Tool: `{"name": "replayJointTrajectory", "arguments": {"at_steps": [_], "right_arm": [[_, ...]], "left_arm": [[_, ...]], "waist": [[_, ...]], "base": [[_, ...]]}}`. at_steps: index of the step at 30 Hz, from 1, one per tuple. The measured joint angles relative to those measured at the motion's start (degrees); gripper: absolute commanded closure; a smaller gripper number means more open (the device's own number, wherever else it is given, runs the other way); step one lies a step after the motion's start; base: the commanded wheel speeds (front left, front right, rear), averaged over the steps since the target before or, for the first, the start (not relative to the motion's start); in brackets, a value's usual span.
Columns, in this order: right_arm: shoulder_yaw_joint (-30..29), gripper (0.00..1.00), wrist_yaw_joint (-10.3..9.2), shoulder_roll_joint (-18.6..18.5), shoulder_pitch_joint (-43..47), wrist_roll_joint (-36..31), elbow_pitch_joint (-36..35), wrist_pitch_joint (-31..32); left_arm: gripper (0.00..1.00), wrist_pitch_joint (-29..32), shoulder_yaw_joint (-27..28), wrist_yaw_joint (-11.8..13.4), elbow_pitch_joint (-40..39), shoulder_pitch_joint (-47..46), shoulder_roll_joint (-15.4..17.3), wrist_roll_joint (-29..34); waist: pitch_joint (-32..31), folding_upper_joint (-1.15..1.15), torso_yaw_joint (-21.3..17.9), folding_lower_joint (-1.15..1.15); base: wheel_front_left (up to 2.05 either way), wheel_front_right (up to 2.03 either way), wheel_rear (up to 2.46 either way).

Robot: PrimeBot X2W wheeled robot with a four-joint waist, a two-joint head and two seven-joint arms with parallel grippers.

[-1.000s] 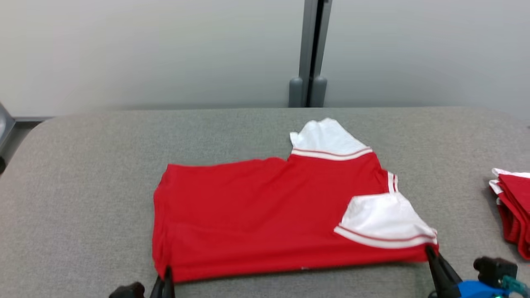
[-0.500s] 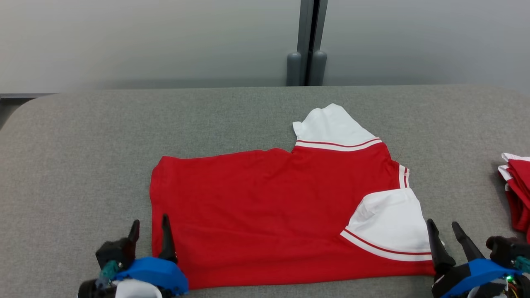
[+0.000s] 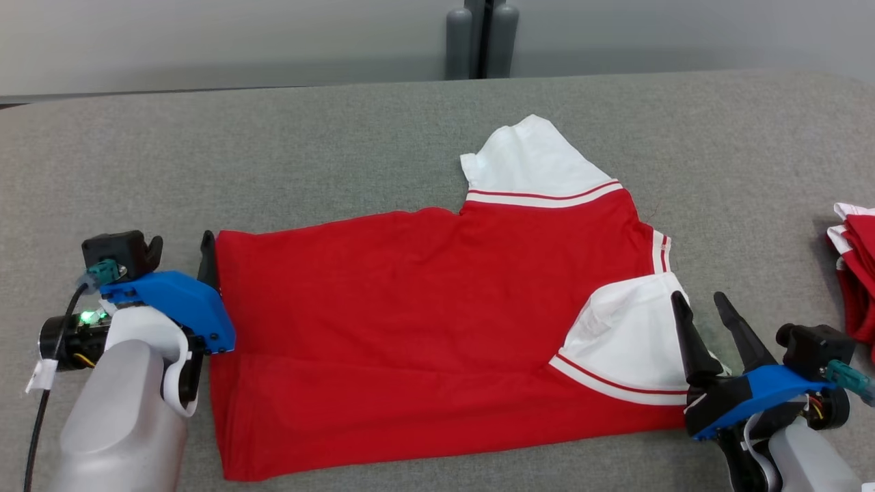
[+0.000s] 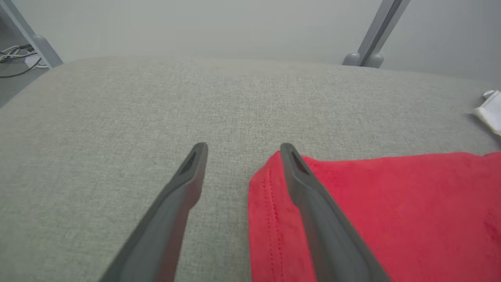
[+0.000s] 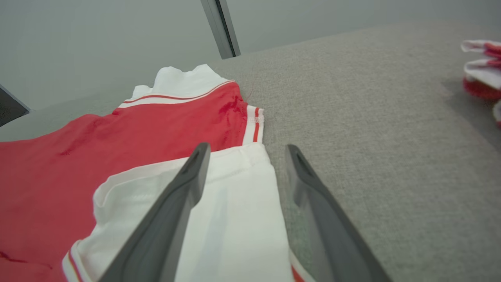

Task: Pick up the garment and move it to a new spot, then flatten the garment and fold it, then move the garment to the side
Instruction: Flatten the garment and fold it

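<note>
surface: grey fabric-covered table (image 3: 287,137), wide from left to right, rounded corners at the far side
middle: red garment (image 3: 410,307) lying flat, hem at the left, neck end at the right
far sleeve (image 3: 526,160): white, flat on the grey cloth
near sleeve (image 3: 629,342): white, folded over the red
right edge: pile of red-and-white clothes (image 3: 854,266), well apart from the garment

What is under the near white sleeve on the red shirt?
The near white sleeve lies on the red shirt, whose red fabric shows beside it. What lies directly beneath is covered.
</note>
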Motion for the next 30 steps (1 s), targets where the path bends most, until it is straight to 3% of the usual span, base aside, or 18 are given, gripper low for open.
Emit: {"name": "replayJointTrajectory", "arguments": {"at_steps": [14,19,20,21,22,30], "right_arm": [[0.5,0.0,0.0,-1.3,-3.0,1.4,-0.6,0.0],[0.7,0.0,0.0,-1.9,-5.1,1.1,-0.6,0.0],[1.0,0.0,0.0,-2.1,-5.8,0.9,-0.6,0.0],[1.1,0.0,0.0,-2.4,-6.6,0.8,-0.6,0.0],[1.4,0.0,0.0,-2.8,-7.6,0.7,-0.6,0.0],[5.6,0.0,0.0,-6.7,-20.8,-0.3,5.0,1.5]], "left_arm": [[0.0,0.9,-2.5,-3.4,9.8,-5.4,-0.3,-0.6],[0.01,-0.2,-3.3,-2.8,12.0,-6.5,-0.5,0.0],[0.27,-0.5,-3.4,-2.8,12.4,-6.7,-0.5,0.0],[0.75,-0.5,-3.9,-2.8,12.9,-7.0,-0.5,0.3],[1.0,-0.5,-4.3,-2.8,13.2,-7.4,-0.5,0.6],[1.0,-4.1,-6.2,-2.1,13.7,-10.1,-2.5,1.6]], "waist": [[4.7,0.0,-1.7,-0.01],[5.1,0.0,-1.4,-0.01],[5.3,0.0,-1.3,-0.01],[5.5,-0.01,-1.2,-0.01],[5.8,-0.01,-1.1,-0.01],[7.5,0.0,1.3,-0.01]], "base": [[0.0,0.0,0.0],[0.0,0.0,0.0],[0.0,0.0,0.0],[0.0,0.0,0.0],[0.0,0.0,0.0],[0.0,0.0,0.0]]}}
